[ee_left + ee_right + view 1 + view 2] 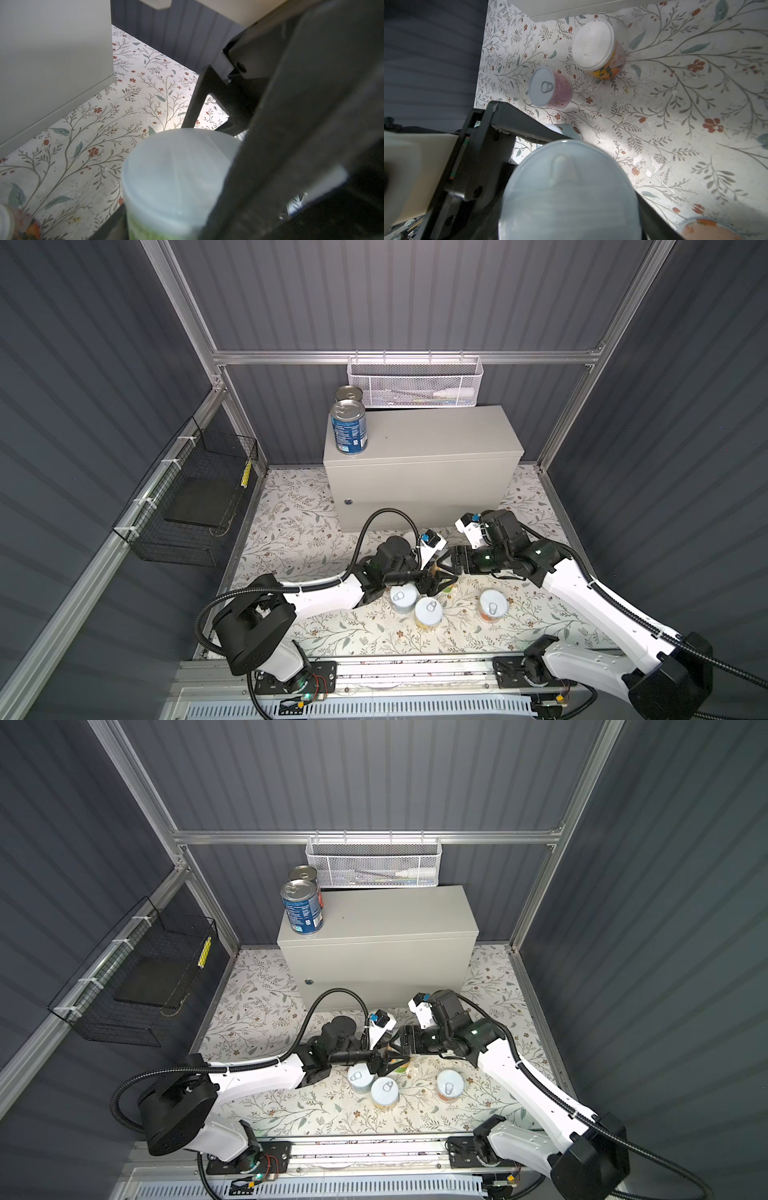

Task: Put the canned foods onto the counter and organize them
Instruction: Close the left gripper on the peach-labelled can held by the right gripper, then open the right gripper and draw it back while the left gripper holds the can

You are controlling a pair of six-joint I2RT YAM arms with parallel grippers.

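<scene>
Noted left claw [435, 581] and right claw [444, 569] both clamped on one small cylindrical green-labelled can with translucent pale lid [176, 178], in front of the large beige-grey metal cabinet counter [436, 435]. Logged on its top, left end, big silver-lidded dark-blue-labelled can [348, 429], second silver-lidded can [349, 393] directly behind. Counted five small white-lidded cans upright on the floral mat [332, 626]: pale-labelled can [404, 598] just beside yellow-labelled can [428, 610], orange-labelled can [493, 605] apart, pink-labelled can and fruit-pictured can nearer the cabinet.

I work in robot test booth, no real kitchen; grey ribbed panels [395, 294] in bare aluminium frame [407, 357]; floral paper [291, 506] for floor; my two arms [324, 593] bolted to slotted rail [415, 674]; metal cabinet [419, 485] against back wall; white mesh basket [415, 385], black wire basket [183, 539] hung on frame.
</scene>
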